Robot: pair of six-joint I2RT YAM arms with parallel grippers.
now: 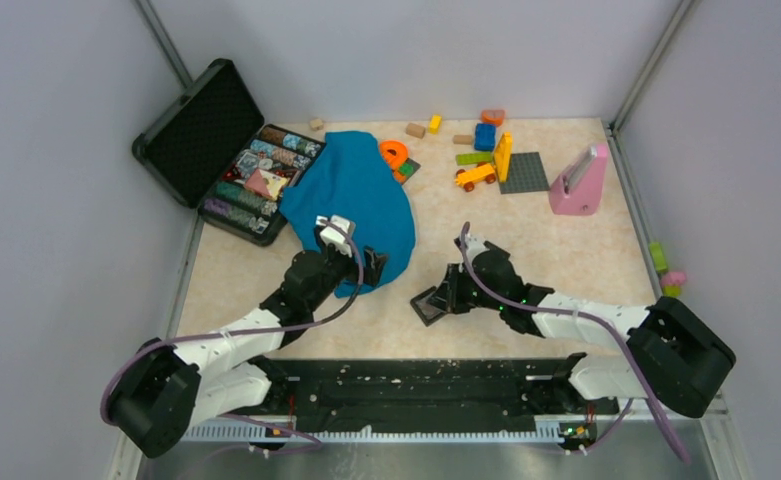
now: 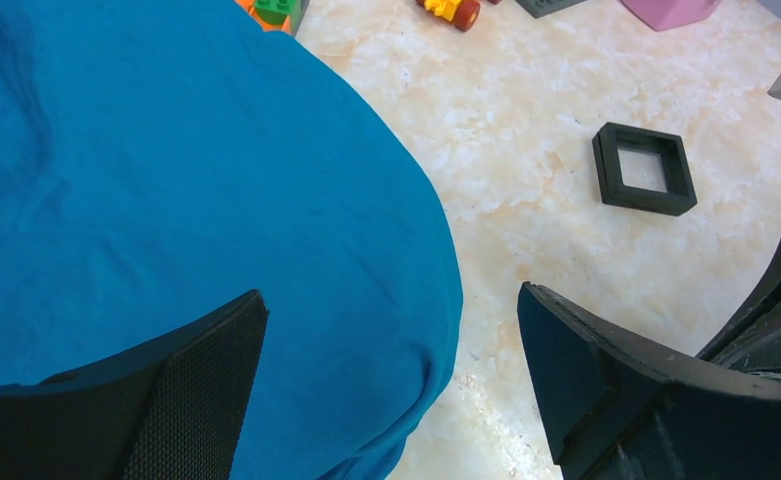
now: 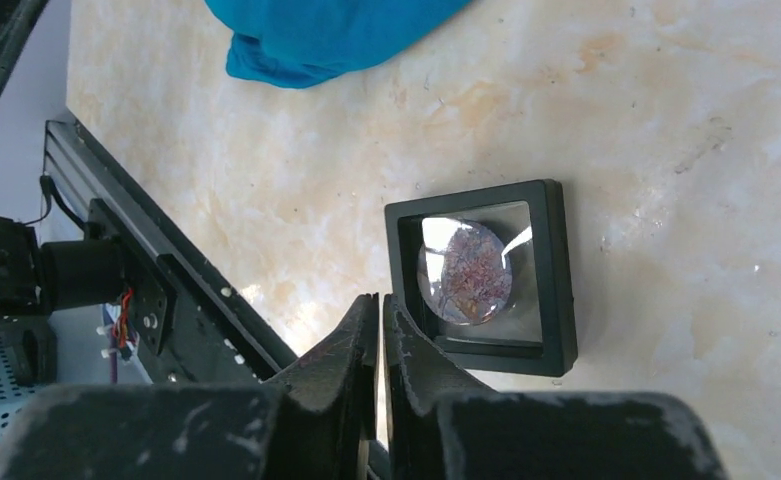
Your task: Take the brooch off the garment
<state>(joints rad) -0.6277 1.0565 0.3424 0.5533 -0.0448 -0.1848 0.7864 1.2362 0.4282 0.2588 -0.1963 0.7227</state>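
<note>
Black rail (image 1: 416, 395): runs along the near edge of the table (image 1: 576, 255), with both arm bases bolted to it.
Right gripper (image 3: 379, 300): low over the table, jaws pressed together with nothing between them, tips just beside the right side of a frame.
Frame (image 3: 481, 275): small, black and square, lying flat on the pale marbled tabletop.
Brooch (image 3: 463, 272): a small round greyish-pink piece inside the frame. It is off the blue garment and well apart from it, so the task looks nearly complete. A clear film covers it.
Left gripper (image 2: 391, 300): jaws spread wide and holding nothing, hanging over the right edge of the garment.
Garment (image 1: 351, 195): blue cloth in a loose heap, left of centre.
Far side: an open black case (image 1: 201, 130) holding small patterned pieces, scattered toy blocks (image 1: 484, 135) and a pink wedge (image 1: 578, 180).
Risk: the closed right jaws are so close to the frame that a small sideways move could push it, sliding it or shaking the brooch loose. If the left jaws close where they are, they could catch the cloth and drag it.
Writing: no brand, label or text can be read.
</note>
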